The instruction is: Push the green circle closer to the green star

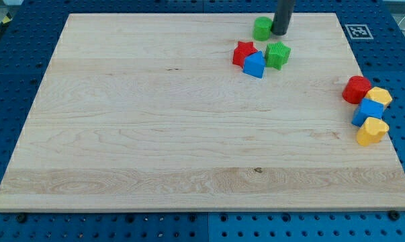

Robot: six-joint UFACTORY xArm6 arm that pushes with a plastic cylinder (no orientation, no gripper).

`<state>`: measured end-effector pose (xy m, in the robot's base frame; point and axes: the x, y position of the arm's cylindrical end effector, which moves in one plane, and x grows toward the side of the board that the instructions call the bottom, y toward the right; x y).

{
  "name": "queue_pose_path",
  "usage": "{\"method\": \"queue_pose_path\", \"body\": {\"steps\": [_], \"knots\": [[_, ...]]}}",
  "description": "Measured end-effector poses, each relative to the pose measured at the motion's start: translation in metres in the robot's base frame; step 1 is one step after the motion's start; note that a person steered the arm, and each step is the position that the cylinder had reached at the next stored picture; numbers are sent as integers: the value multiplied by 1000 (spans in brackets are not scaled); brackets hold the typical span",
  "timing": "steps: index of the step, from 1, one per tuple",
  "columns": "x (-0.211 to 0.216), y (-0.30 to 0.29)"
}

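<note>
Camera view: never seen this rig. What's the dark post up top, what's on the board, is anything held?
One camera looks down at a wooden board on a blue perforated table; its mounting isn't on record. The dark post is a robot arm's rod. It has no gripper, so nothing is held; it only pushes blocks. My tip sits against the right side of the green circle near the view's top. Just below lie the green star, a red star and a blue block, clustered together. At the view's right edge sit a red block, a yellow block, another blue block and a second yellow block.
</note>
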<state>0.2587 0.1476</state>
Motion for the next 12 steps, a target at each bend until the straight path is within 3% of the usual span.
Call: {"method": "queue_pose_path", "body": {"steps": [1,3,7,8,11,12], "knots": [[-3,-10],[-49,-19],[36,-42],[37,-45],[-32,-94],[-6,-124]]}}
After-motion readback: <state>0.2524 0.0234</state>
